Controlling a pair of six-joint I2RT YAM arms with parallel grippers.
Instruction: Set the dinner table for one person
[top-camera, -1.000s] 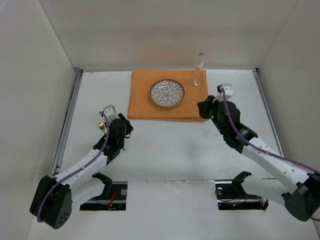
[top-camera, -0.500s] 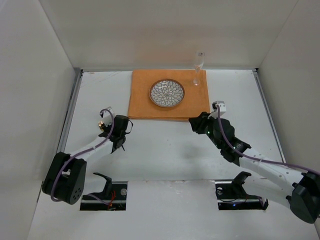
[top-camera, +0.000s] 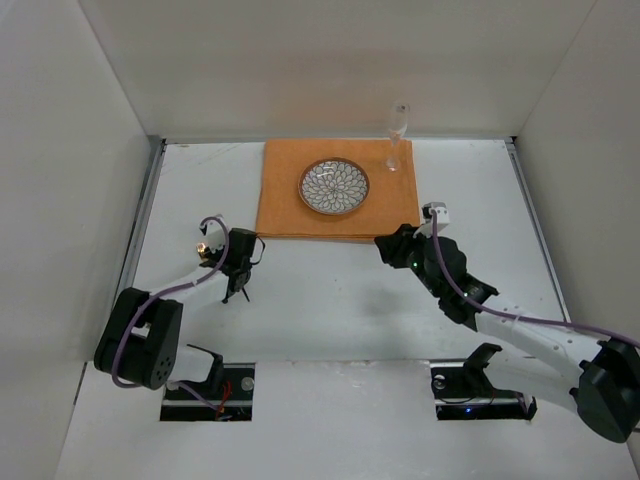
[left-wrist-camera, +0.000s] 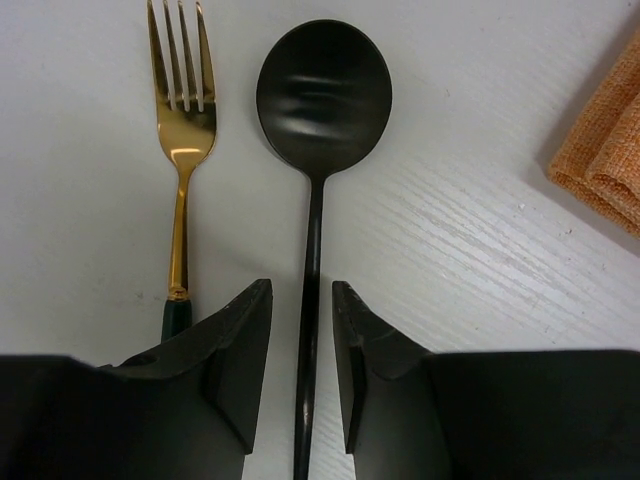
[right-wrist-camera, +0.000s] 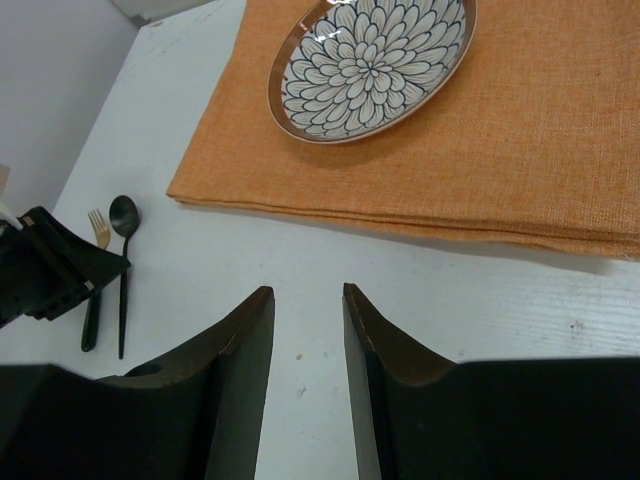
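Observation:
The white dinner table (top-camera: 340, 310) carries an orange placemat (top-camera: 290, 215) with a flower-patterned plate (top-camera: 334, 186) on it. A black spoon (left-wrist-camera: 322, 85) and a gold fork (left-wrist-camera: 182, 130) with a dark handle lie side by side on the table, left of the mat. My left gripper (left-wrist-camera: 300, 300) is open and low, its jaws on either side of the spoon's handle with a gap on each side. It also shows in the top view (top-camera: 238, 292). My right gripper (right-wrist-camera: 305, 300) is open and empty over bare table, just in front of the mat's near edge (top-camera: 383, 246).
A clear stemmed glass (top-camera: 397, 135) stands at the mat's far right corner. Metal rails (top-camera: 135, 240) run along the table's sides and white walls enclose it. The mat's folded corner (left-wrist-camera: 605, 140) lies right of the spoon. The plate (right-wrist-camera: 370, 65) sits mid-mat.
My left arm folded back and its gripper came down over the spoon's handle. My right gripper moved left and nearer, from the mat's right corner to its near edge.

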